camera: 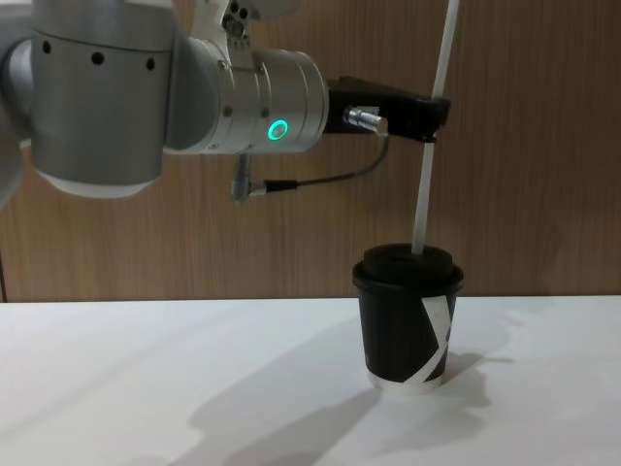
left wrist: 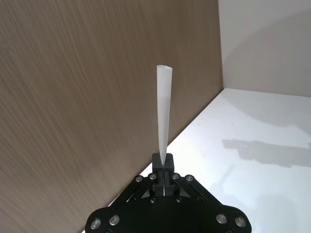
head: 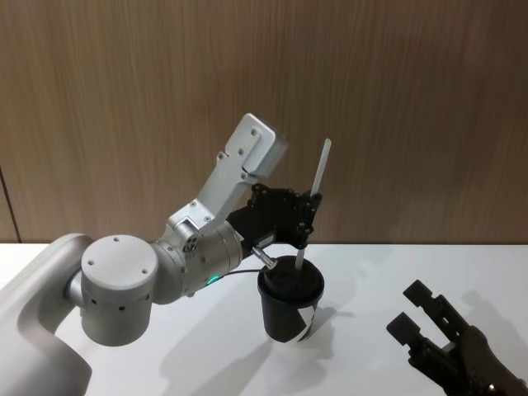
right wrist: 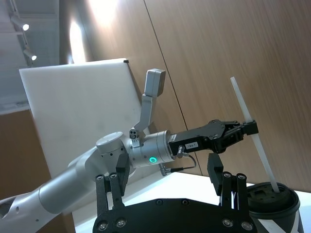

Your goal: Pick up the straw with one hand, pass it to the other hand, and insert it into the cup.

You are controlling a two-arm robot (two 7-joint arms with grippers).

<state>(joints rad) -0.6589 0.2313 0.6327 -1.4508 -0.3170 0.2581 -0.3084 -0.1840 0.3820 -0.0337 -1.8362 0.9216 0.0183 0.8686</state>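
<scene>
Fingertips [head: 311, 200] of left gripper [head: 308, 216] clamped mid-straw [head: 320, 171]; lower end in cup [head: 291, 307] lid. Right gripper [head: 419, 309] spread, idle.

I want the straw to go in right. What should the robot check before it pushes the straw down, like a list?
1. Left gripper shut on the straw: ok.
2. Straw's lower end at the lid of the cup: ok.
3. Straw straight up: not ok, it leans a little.
4. Cup standing upright on the table: ok.
5. Right gripper open and off to the side of the cup: ok.
6. How deep the straw is inside: cannot tell.
</scene>
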